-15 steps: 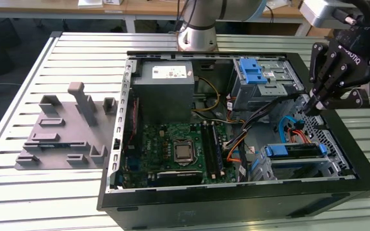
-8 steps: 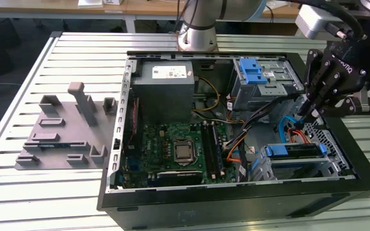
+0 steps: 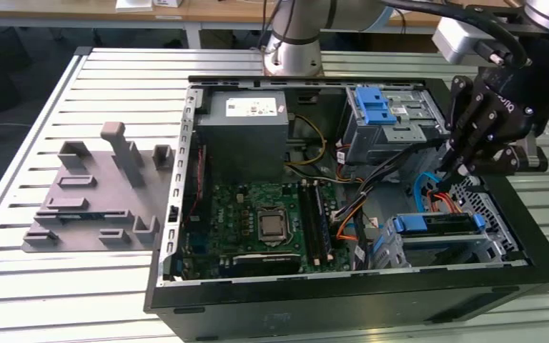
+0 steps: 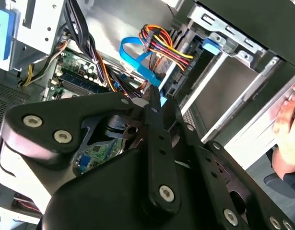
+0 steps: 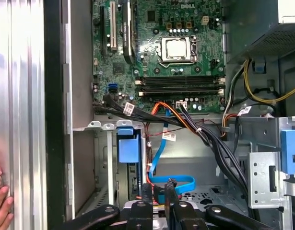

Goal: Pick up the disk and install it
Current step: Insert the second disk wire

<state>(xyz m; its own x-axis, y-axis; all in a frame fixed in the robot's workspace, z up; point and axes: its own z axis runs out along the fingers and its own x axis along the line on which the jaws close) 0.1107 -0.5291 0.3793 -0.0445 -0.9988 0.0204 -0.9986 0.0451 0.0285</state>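
Inside the open computer case [image 3: 351,286], near the corner by the exterior view's lower right, the disk [image 3: 442,225] sits in its blue carrier within a silver drive bay, its long axis running along the case's front wall. Its blue bracket [image 5: 128,146] also shows in the first wrist view, seated between the bay's metal rails. The gripper [image 3: 456,171] hangs just above and slightly toward the case's back from the disk, fingers pointing down into the cabling; in the first wrist view its fingertips [image 5: 146,194] stand close together with nothing between them, so I judge it nearly closed and empty. A blue data cable [image 5: 171,181] and an orange-and-red wire bundle [image 4: 159,45] lie between the gripper and the bay. Beyond them are the motherboard [image 3: 265,214] and grey power supply [image 3: 244,132]. A person's hand [image 5: 1,201] rests at the table edge [image 3: 26,114] outside the case.
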